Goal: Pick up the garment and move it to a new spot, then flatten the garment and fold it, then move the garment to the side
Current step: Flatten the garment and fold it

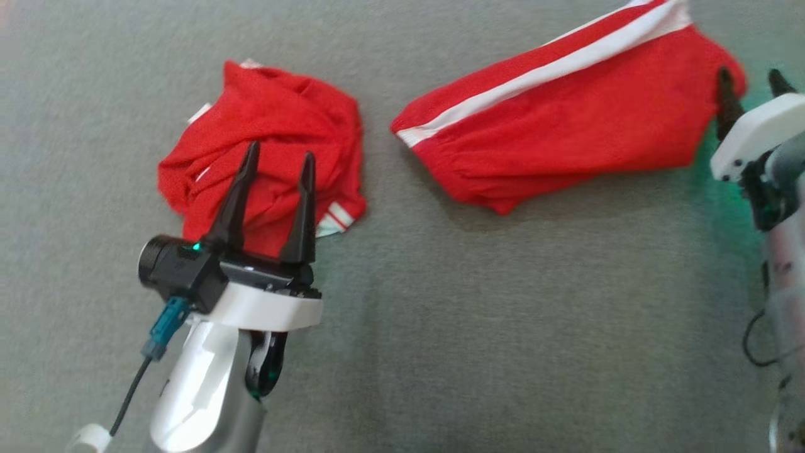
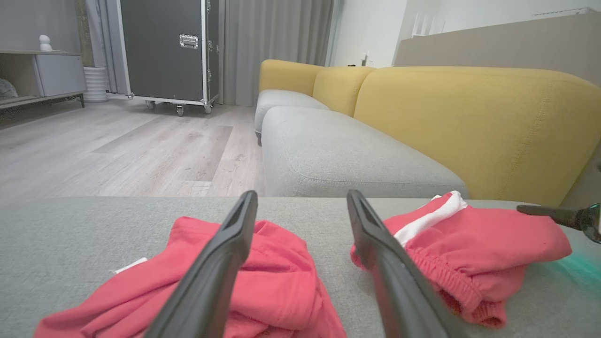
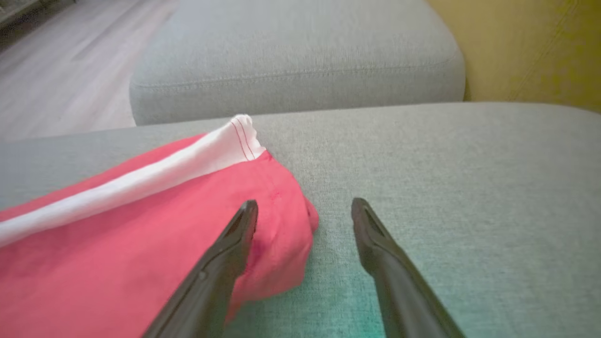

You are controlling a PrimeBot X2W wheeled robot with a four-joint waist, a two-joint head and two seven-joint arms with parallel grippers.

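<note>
Your left gripper (image 1: pixel 280 151) hangs wide open over the crumpled red garment (image 1: pixel 283 107), left on the grey cushion (image 1: pixel 440 314). Your right gripper (image 1: pixel 749 73), equally wide and holding nothing, straddles the right end of the striped red garment (image 1: pixel 566 119), far right.

The striped garment (image 1: pixel 566 126) runs off the top edge; the left end effector (image 1: pixel 281 151) partly hides the crumpled garment (image 1: pixel 277 104).

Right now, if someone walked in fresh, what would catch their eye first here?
Two bright red garments on the grey cushion: a crumpled red heap at the left, under the open left gripper, and a smoother white-striped garment at the upper right, its end by the open right gripper. Behind, a yellow sofa back.
</note>
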